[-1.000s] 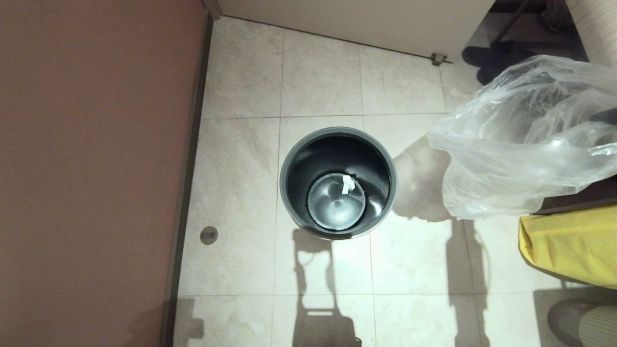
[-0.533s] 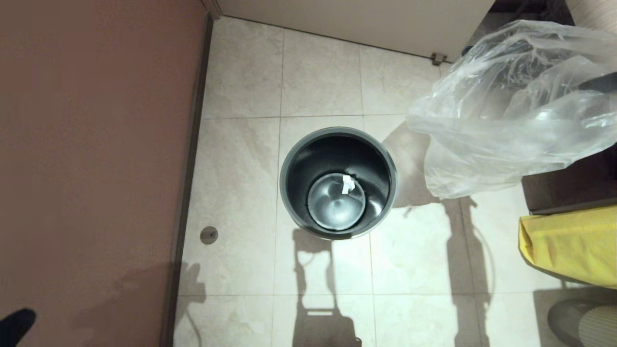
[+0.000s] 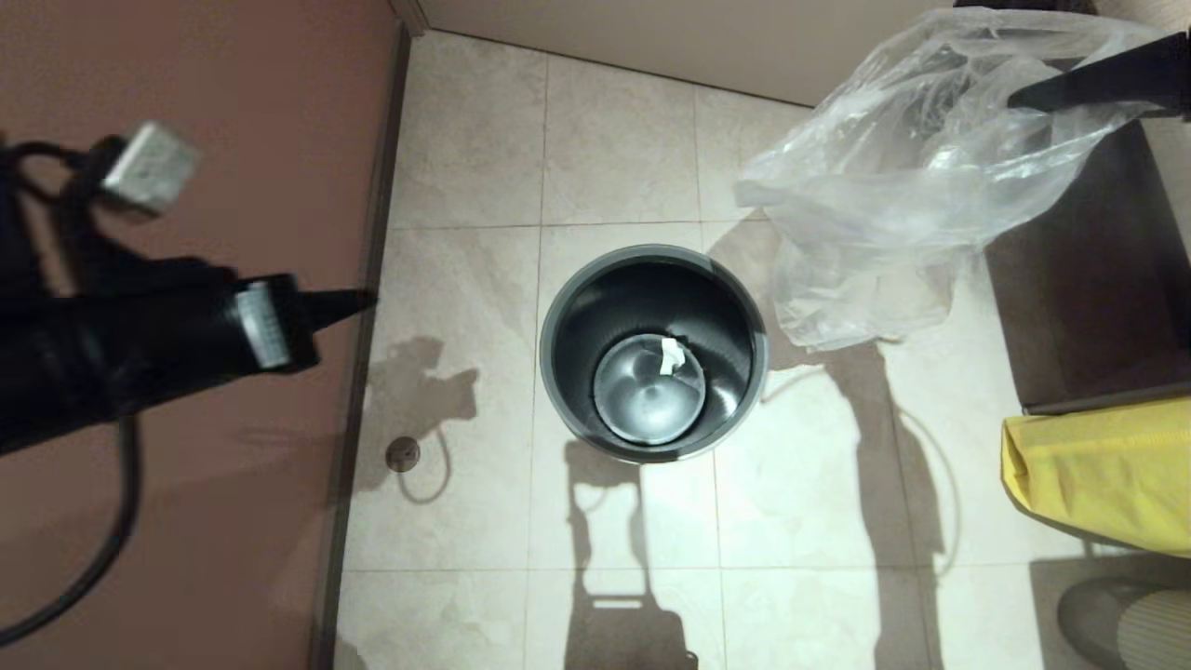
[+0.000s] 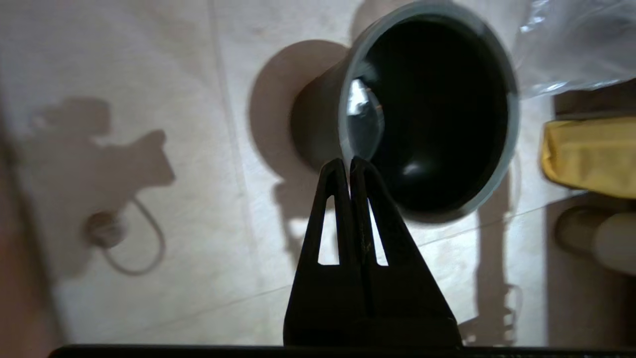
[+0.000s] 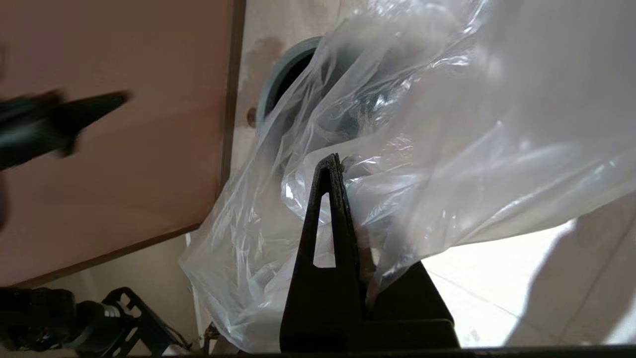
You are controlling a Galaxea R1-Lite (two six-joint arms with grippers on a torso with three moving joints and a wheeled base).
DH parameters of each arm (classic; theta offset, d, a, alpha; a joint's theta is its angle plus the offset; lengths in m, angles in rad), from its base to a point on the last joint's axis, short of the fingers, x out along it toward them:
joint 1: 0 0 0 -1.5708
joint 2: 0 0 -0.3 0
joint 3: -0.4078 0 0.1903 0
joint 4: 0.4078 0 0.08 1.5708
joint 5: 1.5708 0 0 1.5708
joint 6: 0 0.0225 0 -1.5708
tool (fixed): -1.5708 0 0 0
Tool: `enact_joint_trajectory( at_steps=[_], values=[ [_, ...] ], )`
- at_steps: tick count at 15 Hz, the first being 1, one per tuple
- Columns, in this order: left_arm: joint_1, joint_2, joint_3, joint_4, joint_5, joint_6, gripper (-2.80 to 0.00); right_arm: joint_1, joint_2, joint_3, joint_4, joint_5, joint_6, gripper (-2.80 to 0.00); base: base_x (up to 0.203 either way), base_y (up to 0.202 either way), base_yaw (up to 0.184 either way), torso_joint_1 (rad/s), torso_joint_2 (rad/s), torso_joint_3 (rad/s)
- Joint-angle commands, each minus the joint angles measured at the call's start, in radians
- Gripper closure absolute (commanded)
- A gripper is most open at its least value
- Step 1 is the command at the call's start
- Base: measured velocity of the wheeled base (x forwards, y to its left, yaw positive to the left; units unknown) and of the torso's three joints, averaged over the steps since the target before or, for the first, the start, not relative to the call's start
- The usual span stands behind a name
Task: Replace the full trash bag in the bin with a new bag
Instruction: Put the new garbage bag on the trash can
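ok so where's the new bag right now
In the head view the new bag hangs from the right gripper at upper right, above the floor beside the bin.

Non-task items on tiled floor (image 3: 465,140)

Yellow bag (image 3: 1098,470) lies at right; round floor drain (image 3: 403,454) sits beside brown wall (image 3: 186,93); dark cabinet (image 3: 1098,298) stands behind yellow bag.

Looks like a washroom or utility corner indoors: glossy beige stone floor tiles (image 3: 633,140), small round metal floor drain (image 3: 403,454), reddish-brown wall panel (image 3: 186,93), round dark grey cylindrical waste bin (image 3: 558,307) standing on the tiles.
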Motion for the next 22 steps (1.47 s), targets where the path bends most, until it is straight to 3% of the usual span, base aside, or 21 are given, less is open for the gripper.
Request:
enact_joint_trajectory(
  at_steps=[1,4,7,9,13,18,22],
  values=[
    [-0.076,0.294,-0.158,-0.001,0.012,-0.06,0.0,0.04,-0.008,0.005,0.001,0.0,0.004,0.0,0.0,0.0,0.0,0.0,0.0,0.0],
    [-0.148,0.519,-0.499,0.059,0.036,-0.229,0.0,0.104,-0.033,0.048,0.009,0.001,0.013,0.0,0.0,0.0,0.0,0.0,0.0,0.0],
    [-0.174,0.644,-0.836,0.218,0.043,-0.371,0.0,0.131,-0.069,0.063,0.009,0.004,0.015,0.0,0.0,0.0,0.0,0.0,0.0,0.0],
    [-0.184,0.703,-0.976,0.341,0.04,-0.447,0.0,0.159,-0.102,0.076,0.008,0.005,0.033,0.0,0.0,0.0,0.0,0.0,0.0,0.0],
    [-0.184,0.706,-0.992,0.379,0.047,-0.519,0.0,0.211,-0.124,0.094,0.002,0.003,0.073,0.0,0.0,0.0,0.0,0.0,0.0,0.0],
    [-0.17,0.645,-0.947,0.379,0.017,-0.764,0.0,0.294,-0.133,0.124,0.003,0.003,0.087,0.0,0.0,0.0,0.0,0.0,0.0,0.0],
    [-0.17,0.52,-0.807,0.369,-0.005,-0.82,0.0,0.37,-0.115,0.148,-0.019,0.0,0.087,0.0,0.0,0.0,0.0,0.0,0.0,0.0]
  ],
)
